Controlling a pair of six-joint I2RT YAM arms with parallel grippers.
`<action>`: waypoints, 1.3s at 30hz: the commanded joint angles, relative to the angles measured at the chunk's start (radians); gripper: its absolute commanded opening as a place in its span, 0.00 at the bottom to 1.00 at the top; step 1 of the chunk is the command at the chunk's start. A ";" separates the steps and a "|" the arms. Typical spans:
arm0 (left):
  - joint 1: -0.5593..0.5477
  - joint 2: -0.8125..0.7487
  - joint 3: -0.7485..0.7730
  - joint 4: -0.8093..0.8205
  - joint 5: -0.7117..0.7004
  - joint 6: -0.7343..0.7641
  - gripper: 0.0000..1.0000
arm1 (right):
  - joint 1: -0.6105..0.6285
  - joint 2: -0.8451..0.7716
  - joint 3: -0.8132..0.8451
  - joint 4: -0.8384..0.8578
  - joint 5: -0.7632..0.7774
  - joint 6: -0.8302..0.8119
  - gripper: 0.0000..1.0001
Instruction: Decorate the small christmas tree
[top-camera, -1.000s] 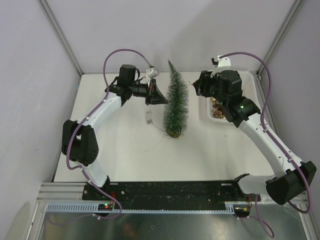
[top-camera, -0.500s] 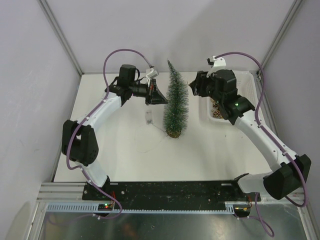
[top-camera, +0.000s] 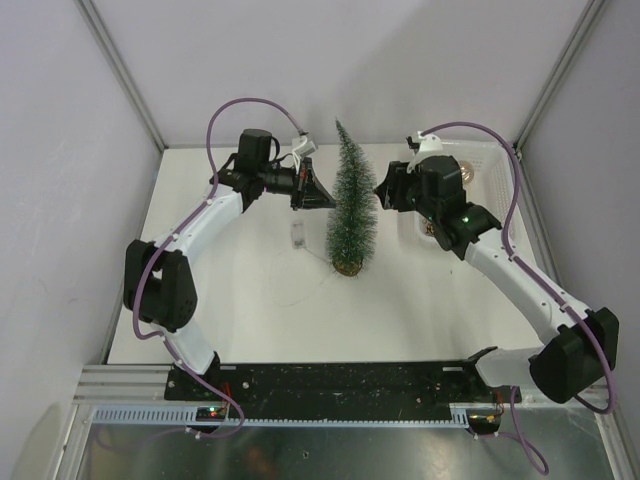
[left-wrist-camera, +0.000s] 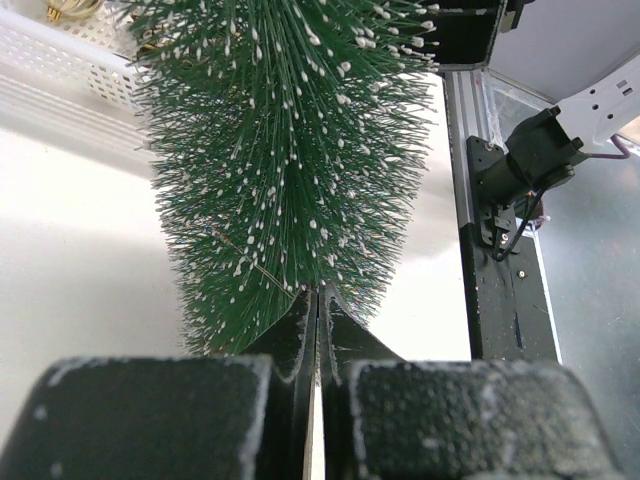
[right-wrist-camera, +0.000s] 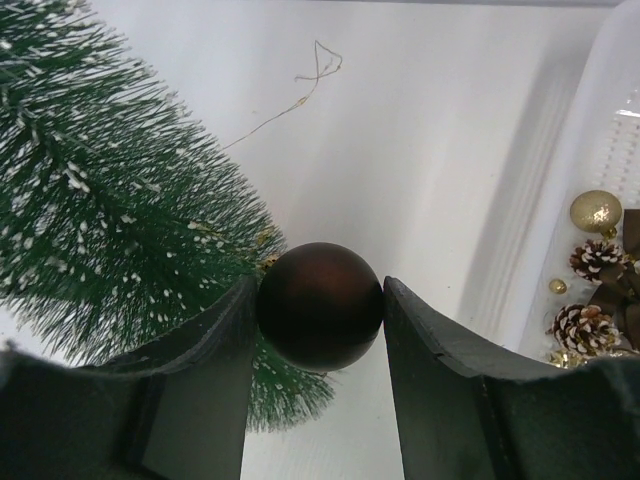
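The small christmas tree (top-camera: 351, 205) stands upright mid-table on its tan disc base (top-camera: 347, 266). My left gripper (top-camera: 325, 195) is at the tree's left side, level with its middle. Its jaws are pressed together with the tips against the bristles (left-wrist-camera: 290, 150), and I see nothing clearly held between them. My right gripper (top-camera: 380, 190) is close to the tree's right side, shut on a dark brown ball ornament (right-wrist-camera: 320, 305). The ball sits just in front of the lower bristles (right-wrist-camera: 110, 200).
A white mesh basket (top-camera: 412, 232) with a gold ball (right-wrist-camera: 596, 211) and pine cones (right-wrist-camera: 580, 325) stands at the right back. A thin wire (right-wrist-camera: 300, 90) with a small clear box (top-camera: 297, 232) lies on the table left of the tree. Walls enclose the table.
My right gripper has moved down at the tree's right side, carrying the brown ball. The left arm and the tree have not moved.
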 joint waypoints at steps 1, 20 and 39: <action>-0.009 -0.051 0.014 0.025 0.022 0.013 0.00 | 0.010 -0.060 -0.014 0.060 -0.007 0.022 0.07; -0.009 -0.054 0.005 0.025 0.017 0.014 0.00 | 0.003 -0.123 -0.049 0.094 -0.057 0.050 0.43; -0.009 -0.054 0.003 0.025 0.015 0.015 0.00 | -0.024 -0.137 -0.064 0.089 -0.103 0.063 0.66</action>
